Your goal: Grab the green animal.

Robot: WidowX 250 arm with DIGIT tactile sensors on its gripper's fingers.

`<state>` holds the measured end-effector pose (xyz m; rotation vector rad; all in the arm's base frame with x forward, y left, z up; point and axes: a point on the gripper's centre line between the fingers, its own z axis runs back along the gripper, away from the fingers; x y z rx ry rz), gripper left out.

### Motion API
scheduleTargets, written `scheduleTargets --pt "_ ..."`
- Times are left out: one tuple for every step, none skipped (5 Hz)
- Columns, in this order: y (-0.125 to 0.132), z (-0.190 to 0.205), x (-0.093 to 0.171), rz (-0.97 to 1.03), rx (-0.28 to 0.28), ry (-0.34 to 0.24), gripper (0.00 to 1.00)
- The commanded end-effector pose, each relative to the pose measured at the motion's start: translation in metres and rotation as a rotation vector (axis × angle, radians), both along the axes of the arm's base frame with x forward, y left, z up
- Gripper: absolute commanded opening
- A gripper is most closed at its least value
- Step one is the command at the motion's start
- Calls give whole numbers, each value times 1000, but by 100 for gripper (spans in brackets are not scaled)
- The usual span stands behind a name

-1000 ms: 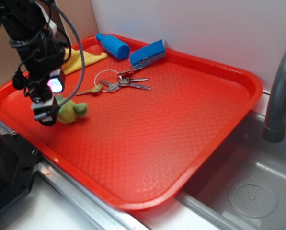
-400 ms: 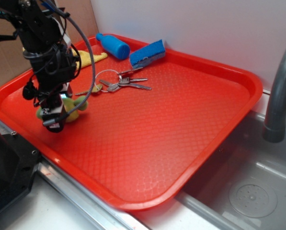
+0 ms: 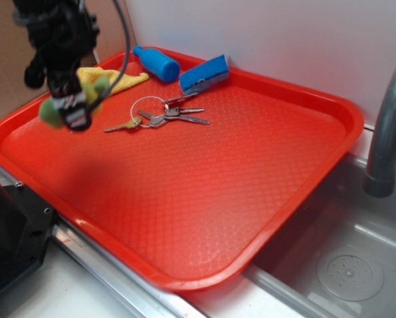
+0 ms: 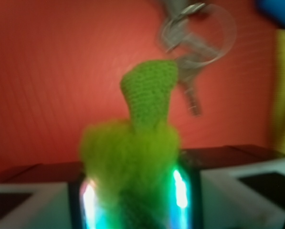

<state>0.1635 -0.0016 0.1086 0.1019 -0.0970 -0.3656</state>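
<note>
Hanging above the left part of the red tray (image 3: 264,199), your gripper (image 3: 75,109) had its jaws closed on the green animal (image 3: 52,111), which was clear of the tray surface. In the exterior view the toy showed as a green lump on the left of the fingers and a smaller green bit on their right, so it lay pinched across the jaws with its long axis roughly level, running left to right. In the wrist view the green animal (image 4: 142,138) filled the space between the two lit pads (image 4: 180,191), its fuzzy body at the jaws and one knitted, stubby limb sticking away from the camera toward the tray; the view was blurred, so you could not make out finer detail there.

Just right of the gripper, the keys (image 3: 164,114) on their ring lay on the tray near its far-left part, a brass key trailing toward the gripper. Behind the gripper, the yellow cloth (image 3: 121,79) sat by the tray's far-left corner, with the blue bottle (image 3: 156,63) and the blue sponge (image 3: 204,74) lined along the far edge.

You had wide bare tray in the middle, near and right portions. Beyond the tray's right edge stood the sink (image 3: 350,265) and the grey faucet (image 3: 390,126).
</note>
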Motion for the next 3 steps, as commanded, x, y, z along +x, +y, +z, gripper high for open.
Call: scheduleTargets --pt "-21 109 28 337 -165 -18 0" --pt "-16 115 32 391 -254 39 0" --pt "-16 109 32 394 -183 17 0"
